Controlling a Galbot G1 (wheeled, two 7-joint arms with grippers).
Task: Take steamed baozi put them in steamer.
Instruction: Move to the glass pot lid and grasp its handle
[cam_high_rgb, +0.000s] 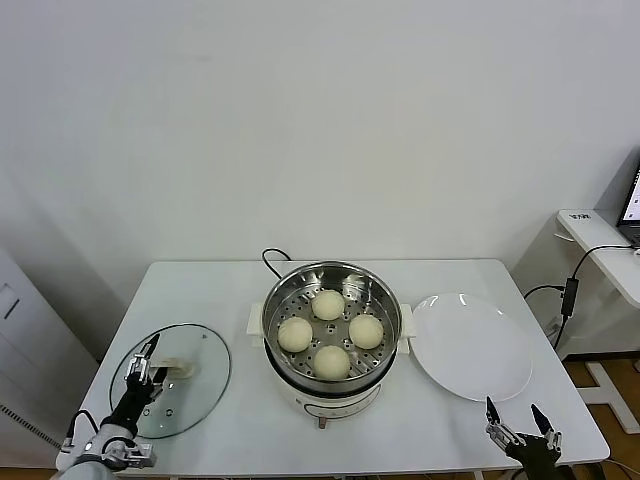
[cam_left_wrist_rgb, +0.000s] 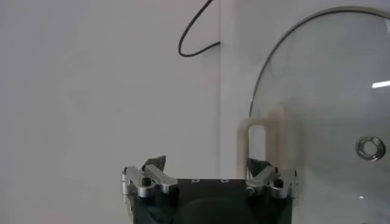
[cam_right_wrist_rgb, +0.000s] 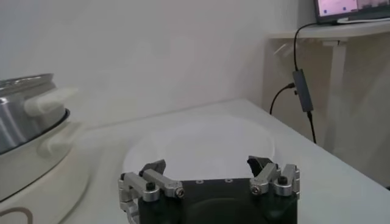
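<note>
you have all four steamed baozi (cam_high_rgb: 329, 333) already sitting in the steamer (cam_high_rgb: 283, 290), centre of the head view, so judge the loading as done; the step in hand looks like the glass lid (cam_high_rgb: 205, 375), lying flat at lower left of the frame; your left gripper (cam_high_rgb: 142, 372) is at the lid's near edge, jaws spread wide and holding nothing, with the cream handle (cam_left_wrist_rgb: 262, 131) standing just ahead of one finger in the left wrist view; to do this well, centre the handle's arch between both fingers before you close, since right now it sits off toward one side rather than midway; come in level, close on the upright part of the handle, and lift straight so the glass rim doesn't drag on the table (cam_high_rgb: 200, 285); carry it high enough to pass the steamer's wall and its side handles; the right gripper (cam_high_rgb: 516, 425) waits at lower right of the head view, near the front edge of the white plate (cam_high_rgb: 470, 345), jaws fully apart and empty; leave it parked; the buns look smooth, round and cream-white, dome-shaped, set in a diamond on the perforated steel floor, close together but whether they touch you can't tell; none looks dented; the steamer is shiny steel on a white base, black cord (cam_high_rgb: 272, 262) trailing behind it toward the upper middle.
</note>
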